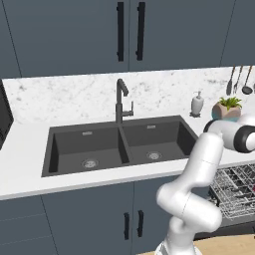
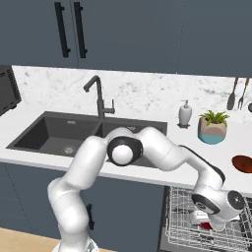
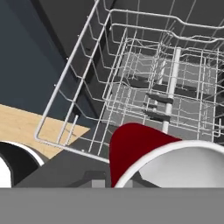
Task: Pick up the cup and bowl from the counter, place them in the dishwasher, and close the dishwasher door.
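1. The white arm reaches down from the counter edge toward 5 o'clock in the right base view, its hand above the pulled-out wire rack of the dishwasher
2. The gripper sits above the rack wires; its jaws are drawn close together on the rim of a red cup, red outside and white inside
3. In the hand view the cup shows at 5 o'clock, tilted with its white mouth toward the camera, above the rack's grey wire grid that stretches toward 1 o'clock
4. A sliver of the cup's red shows just beside the hand in the right base view, above the rack; whether the cup touches the wires cannot be told
5. The bowl, dark reddish-brown, rests on the counter at 3 o'clock of the right base view, near the front edge and above the rack
6. A potted plant in a pink and blue pot stands at 11 o'clock from the bowl, with a white soap dispenser just to its 9 o'clock side
7. The dark double sink with its black faucet fills the middle of the left base view
8. The rack also shows at 4 o'clock of the left base view, partly behind the arm
9. The dishwasher door lies open under the rack, though little of it can be made out
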Available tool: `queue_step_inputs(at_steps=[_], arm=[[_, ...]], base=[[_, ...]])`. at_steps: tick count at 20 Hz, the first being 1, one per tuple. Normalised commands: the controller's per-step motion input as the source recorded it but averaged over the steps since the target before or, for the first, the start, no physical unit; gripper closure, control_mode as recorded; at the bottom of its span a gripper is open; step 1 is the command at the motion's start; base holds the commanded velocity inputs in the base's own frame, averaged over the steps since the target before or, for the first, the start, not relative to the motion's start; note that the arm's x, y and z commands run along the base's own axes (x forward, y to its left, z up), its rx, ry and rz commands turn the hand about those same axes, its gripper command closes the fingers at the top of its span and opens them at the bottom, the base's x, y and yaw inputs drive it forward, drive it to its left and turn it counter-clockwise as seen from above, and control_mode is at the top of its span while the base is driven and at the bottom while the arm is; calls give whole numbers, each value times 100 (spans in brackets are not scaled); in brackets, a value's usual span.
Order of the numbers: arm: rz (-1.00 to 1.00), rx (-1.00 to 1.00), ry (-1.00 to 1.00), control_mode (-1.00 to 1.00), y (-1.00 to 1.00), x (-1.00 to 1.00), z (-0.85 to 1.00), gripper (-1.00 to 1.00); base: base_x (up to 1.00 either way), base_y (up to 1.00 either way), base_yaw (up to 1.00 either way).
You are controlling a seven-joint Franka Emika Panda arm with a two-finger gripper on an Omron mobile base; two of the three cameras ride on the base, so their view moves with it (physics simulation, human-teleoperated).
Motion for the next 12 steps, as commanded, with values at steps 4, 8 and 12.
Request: queue_step_inputs(at_steps=[4, 8, 12], arm=[[0, 0, 0, -100, 12, 1, -71, 100], [0, 0, 1, -100, 8, 1, -73, 100], [0, 0, 1, -100, 4, 2, -67, 100]], base=[[0, 0, 0], [0, 0, 0], [0, 0, 0]])
